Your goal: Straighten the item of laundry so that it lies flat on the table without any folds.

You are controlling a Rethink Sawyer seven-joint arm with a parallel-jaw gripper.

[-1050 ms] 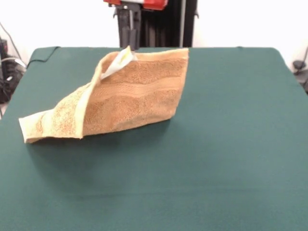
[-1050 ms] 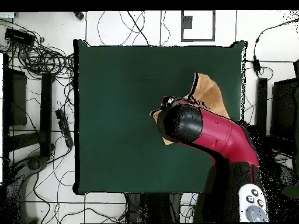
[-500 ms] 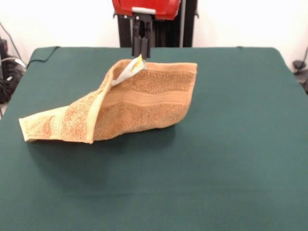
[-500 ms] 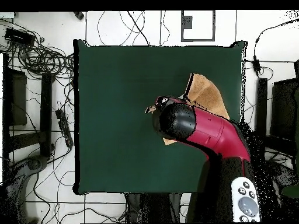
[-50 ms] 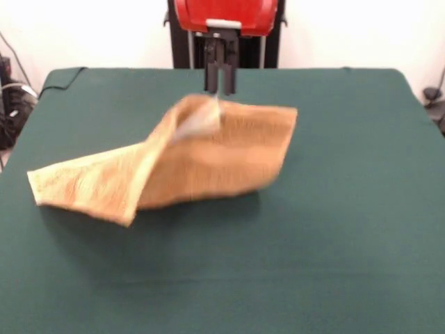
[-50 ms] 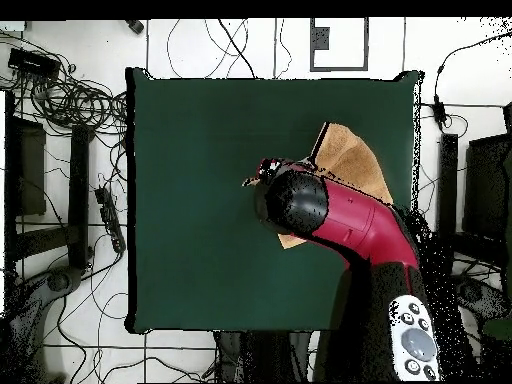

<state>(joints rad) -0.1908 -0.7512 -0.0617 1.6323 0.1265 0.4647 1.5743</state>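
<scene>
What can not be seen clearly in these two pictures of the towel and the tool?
- Front view: the towel is blurred, so its stripe bands and label cannot be made out.
- Front view: whether the tool still touches the towel's raised top edge is unclear; the blur hides the contact.
- Overhead view: the arm covers the tool and the middle of the towel.

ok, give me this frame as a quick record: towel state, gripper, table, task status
towel: orange-tan, blurred in the front view; top edge lifted, one corner trailing low toward the picture's left, folded over itself, not flat
gripper: just above the raised top edge of the towel; it is opening, letting go of the cloth
arm: red and black, covers much of the towel in the overhead view
table: dark green cloth, much larger than the towel
task status: not done, towel is raised and folded
</scene>
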